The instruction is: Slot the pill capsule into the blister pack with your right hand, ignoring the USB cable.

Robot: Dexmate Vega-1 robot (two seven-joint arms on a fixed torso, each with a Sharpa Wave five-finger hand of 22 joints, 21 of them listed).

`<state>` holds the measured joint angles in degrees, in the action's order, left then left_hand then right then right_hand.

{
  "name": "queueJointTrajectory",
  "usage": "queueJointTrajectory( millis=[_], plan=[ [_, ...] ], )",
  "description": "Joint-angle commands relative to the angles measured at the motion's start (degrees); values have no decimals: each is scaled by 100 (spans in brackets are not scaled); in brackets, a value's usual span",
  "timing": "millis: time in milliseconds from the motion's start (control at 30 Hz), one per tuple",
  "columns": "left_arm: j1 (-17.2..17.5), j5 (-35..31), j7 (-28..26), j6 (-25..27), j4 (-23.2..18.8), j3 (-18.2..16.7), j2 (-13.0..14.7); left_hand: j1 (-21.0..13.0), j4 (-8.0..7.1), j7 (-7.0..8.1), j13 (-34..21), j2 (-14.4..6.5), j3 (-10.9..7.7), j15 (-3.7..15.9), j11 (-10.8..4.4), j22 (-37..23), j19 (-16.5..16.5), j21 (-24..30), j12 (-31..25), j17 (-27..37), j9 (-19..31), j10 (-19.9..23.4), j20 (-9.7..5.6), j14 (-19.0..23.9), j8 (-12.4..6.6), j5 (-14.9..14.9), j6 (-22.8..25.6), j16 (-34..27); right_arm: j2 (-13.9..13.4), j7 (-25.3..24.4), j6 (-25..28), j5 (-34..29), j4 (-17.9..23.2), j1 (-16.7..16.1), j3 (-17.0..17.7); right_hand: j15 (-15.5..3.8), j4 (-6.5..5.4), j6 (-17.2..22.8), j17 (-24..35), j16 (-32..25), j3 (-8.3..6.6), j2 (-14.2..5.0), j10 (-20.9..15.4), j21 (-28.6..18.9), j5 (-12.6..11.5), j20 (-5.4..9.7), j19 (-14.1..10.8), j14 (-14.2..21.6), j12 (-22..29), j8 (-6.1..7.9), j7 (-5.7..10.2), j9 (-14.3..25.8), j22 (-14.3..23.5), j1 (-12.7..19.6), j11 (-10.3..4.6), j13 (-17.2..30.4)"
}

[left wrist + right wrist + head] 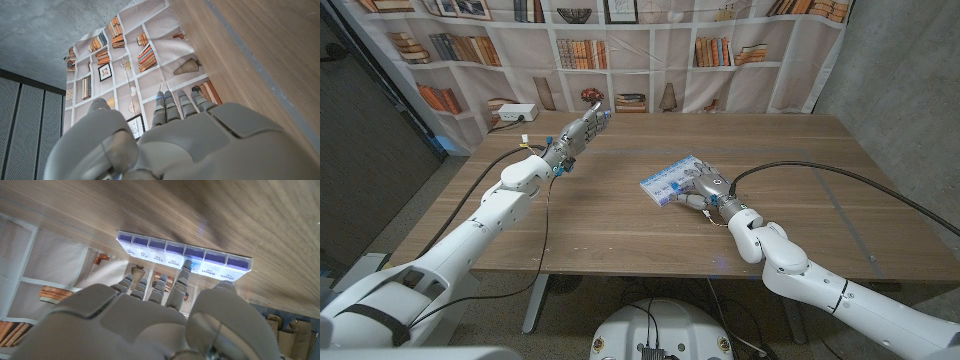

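Mid-table, toward right edge: right hand (703, 188) over weekly pill organizer (184, 258), one fingertip (188, 265) touching a compartment | capsule unseen, grasp indeterminate | slotting unconfirmed | left hand (576, 134) spread, empty.

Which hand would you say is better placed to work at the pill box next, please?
The right hand: it is at the blue and white compartmented plastic pill box. The left hand is raised far across the wooden table.
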<state>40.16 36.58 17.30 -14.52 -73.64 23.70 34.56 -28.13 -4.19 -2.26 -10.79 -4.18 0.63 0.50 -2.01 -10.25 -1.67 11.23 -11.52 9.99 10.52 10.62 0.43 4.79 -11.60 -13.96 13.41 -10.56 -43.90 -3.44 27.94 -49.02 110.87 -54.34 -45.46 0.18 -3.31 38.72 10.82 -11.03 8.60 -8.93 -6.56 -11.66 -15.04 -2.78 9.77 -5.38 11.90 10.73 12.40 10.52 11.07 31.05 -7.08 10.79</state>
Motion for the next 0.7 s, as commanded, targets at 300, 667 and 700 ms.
queueJointTrajectory(
  millis=[300,667,700],
  plan=[
    [-4,-6,25,-55,-45,-26,40,1,-12,15,-8,-8,22,4,7,-12,-41,17,4,31,33,0,-6,-46,11,15,27,-8,92,-787,12,234,238,-199,362,-27,55,-638,8,-41,-42,49,37,-59,46,-60,20,119,29,-112,18,48,17,70,68,12],
    [16,-14,20,-109,-74,-40,48,-2,-13,12,-8,-12,33,1,-24,-12,-46,17,3,31,33,3,-5,-39,11,15,27,-12,220,-1551,-567,1366,320,-555,968,-434,212,-1364,-69,-52,-96,188,-481,-415,95,830,-1323,906,128,-41,17,65,-43,162,165,-40],
    [21,-12,20,-109,-80,-42,52,-3,-13,15,-8,-13,34,5,-20,-12,-46,17,2,31,33,5,-5,-41,11,15,27,-11,231,-1596,-633,1492,324,-582,1024,-432,223,-1498,-69,-39,-94,203,-460,-409,96,845,-1352,920,109,-74,1,63,-47,163,168,-41]
  ],
)
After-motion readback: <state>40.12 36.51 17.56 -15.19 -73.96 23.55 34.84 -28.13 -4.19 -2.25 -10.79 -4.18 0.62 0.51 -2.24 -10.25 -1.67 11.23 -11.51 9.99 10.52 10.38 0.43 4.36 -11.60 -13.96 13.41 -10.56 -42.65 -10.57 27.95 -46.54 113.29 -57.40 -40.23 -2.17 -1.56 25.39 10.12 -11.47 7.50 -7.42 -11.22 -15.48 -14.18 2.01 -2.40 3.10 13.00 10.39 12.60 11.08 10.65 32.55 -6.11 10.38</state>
